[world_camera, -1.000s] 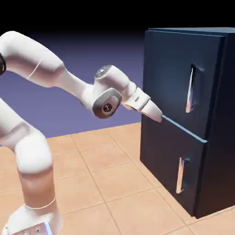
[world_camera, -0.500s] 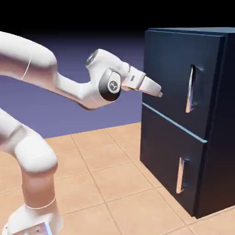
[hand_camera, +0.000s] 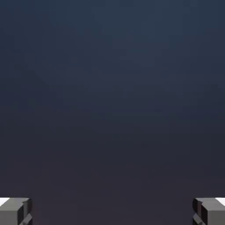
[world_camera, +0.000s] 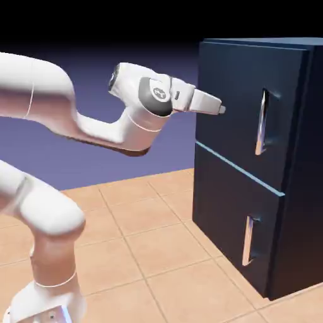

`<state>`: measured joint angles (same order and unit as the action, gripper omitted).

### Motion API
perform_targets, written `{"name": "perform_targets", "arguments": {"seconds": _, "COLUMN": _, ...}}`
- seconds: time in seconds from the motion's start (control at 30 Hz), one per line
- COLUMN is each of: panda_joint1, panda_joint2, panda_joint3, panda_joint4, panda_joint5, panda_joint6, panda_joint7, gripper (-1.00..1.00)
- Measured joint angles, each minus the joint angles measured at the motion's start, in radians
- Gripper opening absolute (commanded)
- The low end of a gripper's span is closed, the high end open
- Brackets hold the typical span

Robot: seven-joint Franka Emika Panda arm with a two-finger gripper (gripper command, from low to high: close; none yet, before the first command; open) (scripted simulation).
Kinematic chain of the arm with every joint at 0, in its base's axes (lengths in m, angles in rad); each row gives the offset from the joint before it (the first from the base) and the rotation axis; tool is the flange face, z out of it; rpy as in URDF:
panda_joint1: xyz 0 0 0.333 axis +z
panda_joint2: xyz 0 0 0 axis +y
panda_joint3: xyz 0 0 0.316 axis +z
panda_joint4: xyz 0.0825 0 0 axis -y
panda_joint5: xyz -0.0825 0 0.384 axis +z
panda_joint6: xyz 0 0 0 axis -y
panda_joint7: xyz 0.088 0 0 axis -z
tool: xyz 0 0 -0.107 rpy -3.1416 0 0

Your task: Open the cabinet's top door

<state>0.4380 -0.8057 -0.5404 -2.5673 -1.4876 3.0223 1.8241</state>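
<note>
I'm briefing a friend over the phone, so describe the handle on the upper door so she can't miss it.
Find the tall, boxy navy-blue cabinet standing on the tan tiled floor. On its front, above the thin light-blue horizontal line, is the larger door. Its upright, shiny silver bar handle is longer than the one below the line.

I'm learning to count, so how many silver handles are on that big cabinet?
2: one on the top door, upright handle; the lower door has a shorter handle. Hidden sides may have more.
</note>
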Motion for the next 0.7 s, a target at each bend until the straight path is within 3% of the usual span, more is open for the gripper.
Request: {"name": "perform_targets", "arguments": {"seconds": 0.7, "panda_joint1": 0.262, "panda_joint2": -0.145, "panda_joint3": -0.332, "panda_joint4": 0.149, "panda_joint5": -0.913, "panda_joint6": -0.009, "panda_joint7": 0.665, "gripper": 0.00}}
